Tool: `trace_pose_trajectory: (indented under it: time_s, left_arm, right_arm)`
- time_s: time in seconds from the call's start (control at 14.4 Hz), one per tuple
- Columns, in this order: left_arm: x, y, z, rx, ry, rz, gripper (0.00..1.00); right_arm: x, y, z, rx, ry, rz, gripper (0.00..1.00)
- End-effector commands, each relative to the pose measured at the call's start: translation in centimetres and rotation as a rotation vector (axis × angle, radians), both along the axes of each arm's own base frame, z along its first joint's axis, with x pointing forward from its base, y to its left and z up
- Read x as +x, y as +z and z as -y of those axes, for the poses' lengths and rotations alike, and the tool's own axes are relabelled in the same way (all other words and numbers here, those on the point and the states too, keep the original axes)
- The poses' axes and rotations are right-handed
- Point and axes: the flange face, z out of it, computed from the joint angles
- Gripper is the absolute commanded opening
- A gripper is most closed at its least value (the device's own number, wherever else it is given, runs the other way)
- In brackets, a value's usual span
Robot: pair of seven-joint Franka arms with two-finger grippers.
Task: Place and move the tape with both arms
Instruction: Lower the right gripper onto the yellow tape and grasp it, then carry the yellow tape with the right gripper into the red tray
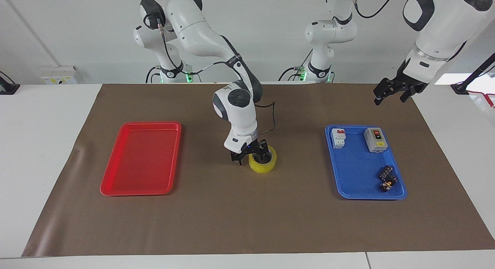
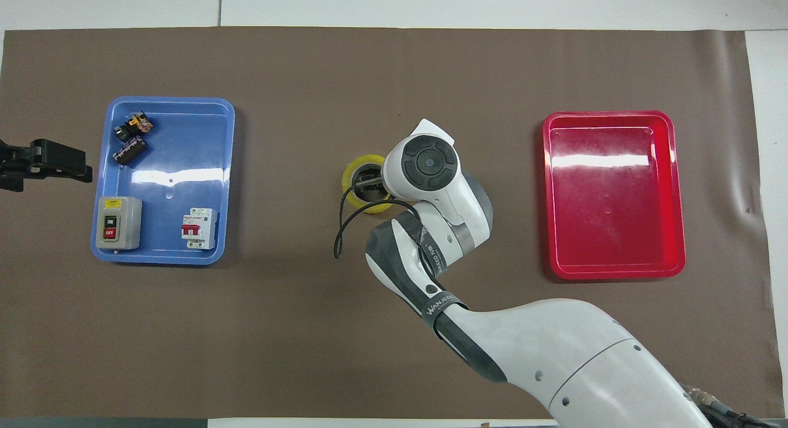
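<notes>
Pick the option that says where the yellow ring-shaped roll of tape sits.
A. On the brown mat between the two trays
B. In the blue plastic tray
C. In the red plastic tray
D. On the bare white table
A: the yellow ring-shaped roll of tape rests on the brown mat, between the red plastic tray and the blue plastic tray.

Glossy plastic trays — red tray (image 1: pixel 141 158) and blue tray (image 1: pixel 357 176) — lie on a matt brown paper-like mat (image 1: pixel 247 222).
</notes>
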Motion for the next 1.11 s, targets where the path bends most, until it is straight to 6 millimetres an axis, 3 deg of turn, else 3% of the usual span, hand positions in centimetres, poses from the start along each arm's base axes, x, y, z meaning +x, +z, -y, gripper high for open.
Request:
trace_pose_trajectory:
  time_s: [0.0, 0.14, 0.35, 0.49, 0.69, 0.9, 1.04]
  left_arm:
    - [-0.9, 0.4, -0.1, -0.025, -0.011, -0.005, 1.00]
    - [-0.7, 0.6, -0.1, -0.026, -0.011, 0.006, 1.00]
    - [-0.6, 0.8, -0.2, -0.021, -0.016, 0.006, 1.00]
    - [-0.4, 1.4, -0.2, -0.018, -0.016, 0.014, 1.00]
    - [-0.4, 1.5, -0.1, -0.015, -0.020, 0.001, 1.00]
    - [-0.6, 1.4, -0.2, -0.017, -0.047, -0.007, 1.00]
    - [-0.6, 1.2, -0.2, -0.017, -0.052, -0.009, 1.00]
  right_arm:
    - [0.1, 0.2, 0.3, -0.005, 0.021, -0.002, 0.00]
    - [0.1, 0.4, 0.5, -0.009, 0.016, -0.020, 0.00]
    - [0.7, 2.3, 0.3, -0.020, 0.009, -0.056, 0.00]
    - [1.4, 3.9, 1.9, -0.027, -0.014, -0.080, 0.00]
    - [2.3, 9.3, 5.9, -0.025, -0.061, -0.091, 0.00]
    - [3.9, 13.5, 12.7, -0.024, -0.107, -0.089, 0.00]
    - [4.6, 14.7, 18.8, -0.040, -0.085, -0.109, 0.00]
